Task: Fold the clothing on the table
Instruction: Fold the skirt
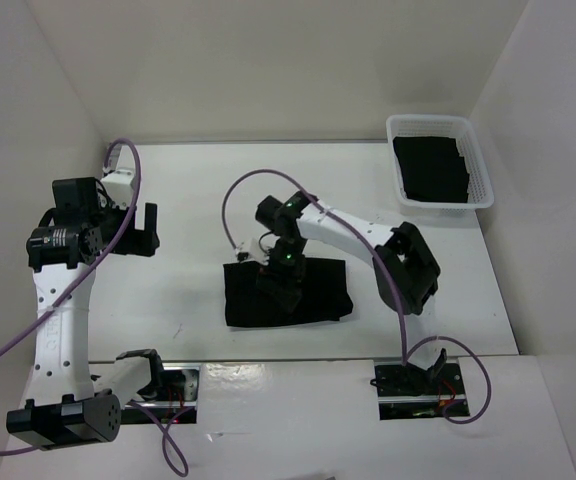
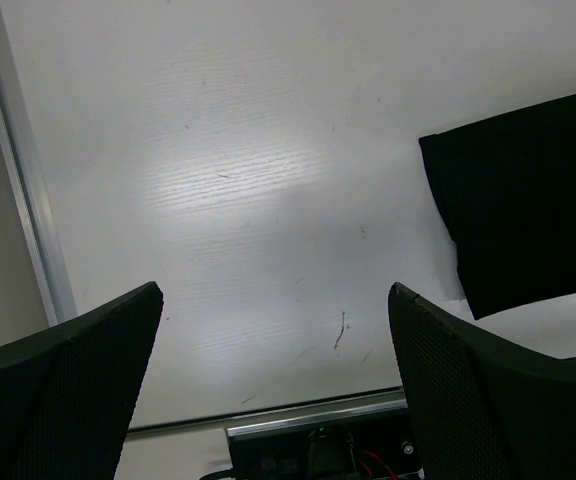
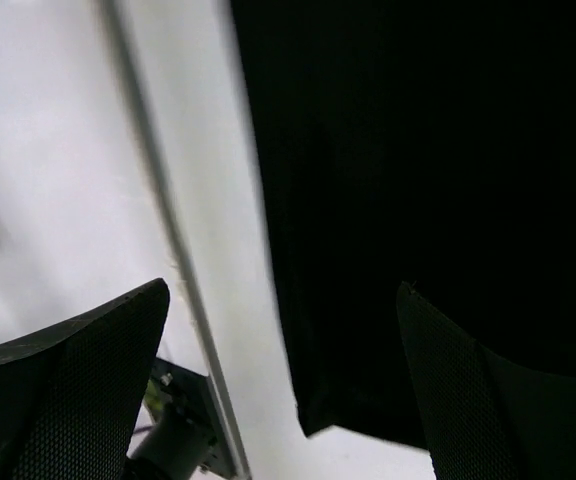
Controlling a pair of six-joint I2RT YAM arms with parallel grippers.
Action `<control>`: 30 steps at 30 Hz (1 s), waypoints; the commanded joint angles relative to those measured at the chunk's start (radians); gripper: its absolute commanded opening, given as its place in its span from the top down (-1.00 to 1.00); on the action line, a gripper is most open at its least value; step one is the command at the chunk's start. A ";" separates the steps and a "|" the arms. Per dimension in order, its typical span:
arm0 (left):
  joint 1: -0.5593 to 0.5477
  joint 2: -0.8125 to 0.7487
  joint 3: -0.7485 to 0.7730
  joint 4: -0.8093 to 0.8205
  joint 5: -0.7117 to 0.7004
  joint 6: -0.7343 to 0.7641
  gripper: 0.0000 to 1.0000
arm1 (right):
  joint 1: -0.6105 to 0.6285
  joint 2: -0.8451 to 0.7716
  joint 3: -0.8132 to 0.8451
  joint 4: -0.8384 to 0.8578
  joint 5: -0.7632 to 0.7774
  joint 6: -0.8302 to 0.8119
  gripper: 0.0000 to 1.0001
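Over the left side of the table (image 1: 193, 190), the left tool (image 1: 150, 230) hangs spread wide, holding nothing. In the middle lies the black clothing (image 1: 320, 292), with the right tool (image 1: 282, 288) spread wide over its left part.

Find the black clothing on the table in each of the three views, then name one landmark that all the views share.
Top external: clothing at centre, slightly below the middle.
Left wrist: clothing at the right edge, two corners showing.
Right wrist: clothing fills the upper right.
Shared landmark: grey rail, just below the clothing, along the bottom, slanting left of the clothing.
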 commanded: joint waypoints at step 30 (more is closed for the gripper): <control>0.008 0.024 -0.035 0.038 -0.098 -0.014 -0.99 | 0.008 0.129 -0.193 0.414 0.364 0.475 -0.98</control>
